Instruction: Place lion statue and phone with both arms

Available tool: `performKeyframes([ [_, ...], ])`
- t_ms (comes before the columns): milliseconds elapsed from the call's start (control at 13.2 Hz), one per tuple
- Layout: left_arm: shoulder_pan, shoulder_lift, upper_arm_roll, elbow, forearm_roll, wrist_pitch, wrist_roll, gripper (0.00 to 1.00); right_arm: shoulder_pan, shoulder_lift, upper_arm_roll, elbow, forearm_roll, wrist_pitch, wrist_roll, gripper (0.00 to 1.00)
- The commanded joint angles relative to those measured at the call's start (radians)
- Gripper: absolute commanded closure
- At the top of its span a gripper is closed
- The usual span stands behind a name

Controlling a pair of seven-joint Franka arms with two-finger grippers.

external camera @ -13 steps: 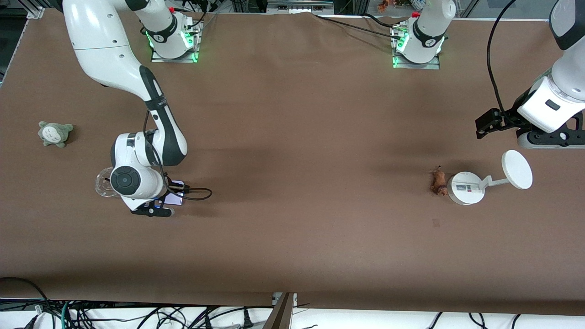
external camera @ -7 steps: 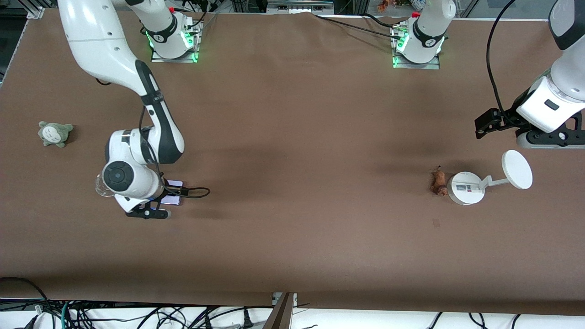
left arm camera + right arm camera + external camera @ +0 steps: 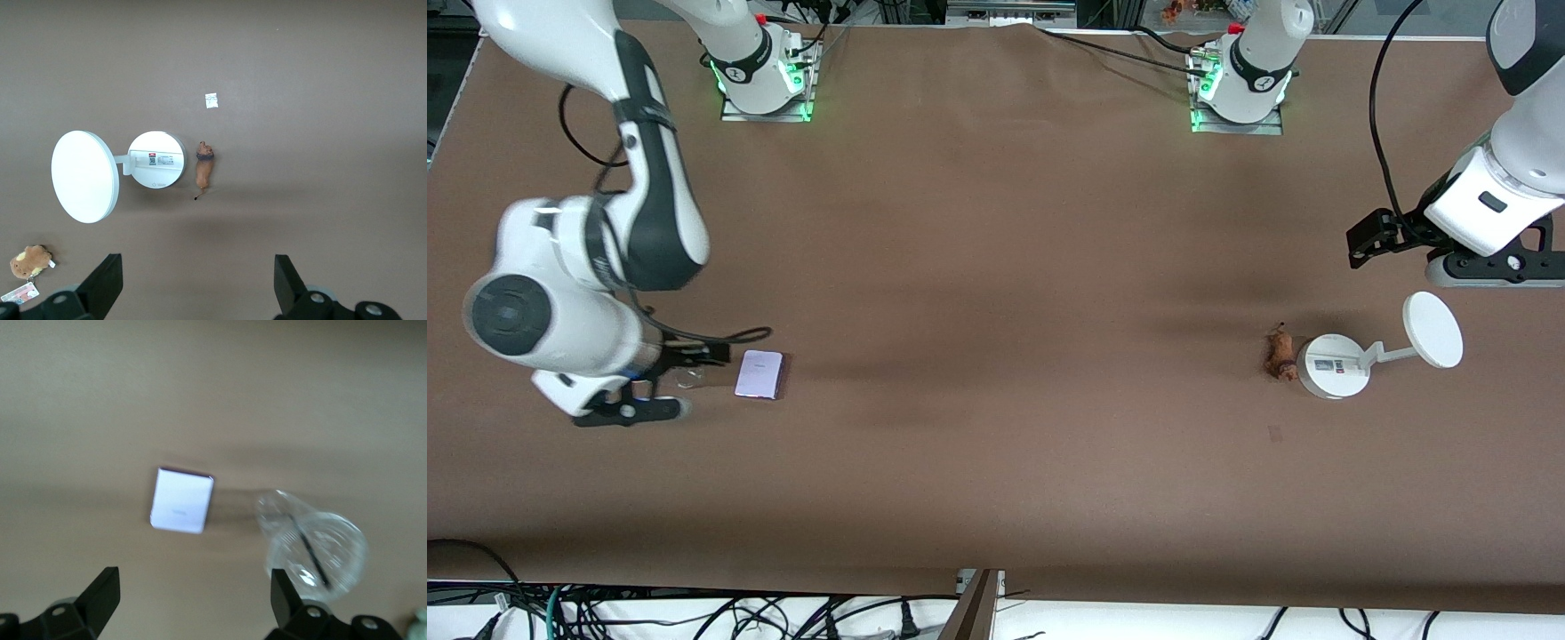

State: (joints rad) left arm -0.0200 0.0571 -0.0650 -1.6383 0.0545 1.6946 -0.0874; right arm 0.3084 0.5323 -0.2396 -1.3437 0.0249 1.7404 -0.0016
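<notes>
The phone [image 3: 759, 374], a flat pale lavender rectangle, lies on the brown table toward the right arm's end, and nothing touches it. It also shows in the right wrist view as the phone [image 3: 181, 501]. My right gripper [image 3: 627, 411] hangs open and empty above the table beside it, toward the table's end; its own view shows the right gripper [image 3: 193, 597] with jaws wide apart. The lion statue [image 3: 1280, 354] lies against a white stand, seen too as the lion statue [image 3: 203, 172]. My left gripper [image 3: 197, 280] waits open and empty, high over the table by the stand.
A clear plastic cup [image 3: 313, 547] lies beside the phone under my right hand. The white round-based stand [image 3: 1334, 364] carries a disc [image 3: 1433, 329] on an arm. A brown plush with a card tag [image 3: 30, 261] and a small white scrap [image 3: 211, 100] lie near it.
My right gripper has let go of the phone, risen and swung toward the right arm's end of the table. The phone now lies uncovered. My left arm has barely moved.
</notes>
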Motion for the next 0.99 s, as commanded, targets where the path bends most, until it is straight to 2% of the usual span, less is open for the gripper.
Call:
performKeyframes([
  [0, -0.015, -0.022, 0.016, -0.015, -0.012, -0.007, 0.003, 0.0, -0.006, -0.107, -0.021, -0.005, -0.002, -0.099, -0.031, 0.0],
  [228, -0.014, -0.02, 0.016, -0.018, -0.013, -0.01, 0.003, 0.0, -0.046, -0.257, 0.006, -0.069, -0.008, -0.169, -0.023, 0.0],
  [304, -0.014, -0.02, 0.016, -0.018, -0.013, -0.01, 0.003, 0.0, -0.095, -0.311, 0.043, -0.109, -0.008, -0.18, -0.024, 0.0],
  [456, -0.012, -0.022, 0.017, -0.018, -0.013, -0.012, 0.003, 0.0, -0.207, -0.429, 0.168, -0.217, -0.013, -0.182, -0.024, 0.0],
  [532, -0.012, -0.02, 0.017, -0.018, -0.013, -0.019, 0.003, 0.0, -0.228, -0.457, 0.196, -0.241, -0.016, -0.183, -0.026, 0.0],
  [684, -0.008, -0.019, 0.022, -0.018, -0.015, -0.019, 0.003, 0.0, -0.274, -0.515, 0.209, -0.259, -0.017, -0.209, -0.032, 0.0],
  [911, -0.009, -0.019, 0.017, -0.017, -0.013, -0.016, 0.001, 0.0, -0.285, -0.552, 0.227, -0.282, -0.013, -0.205, -0.032, 0.0],
])
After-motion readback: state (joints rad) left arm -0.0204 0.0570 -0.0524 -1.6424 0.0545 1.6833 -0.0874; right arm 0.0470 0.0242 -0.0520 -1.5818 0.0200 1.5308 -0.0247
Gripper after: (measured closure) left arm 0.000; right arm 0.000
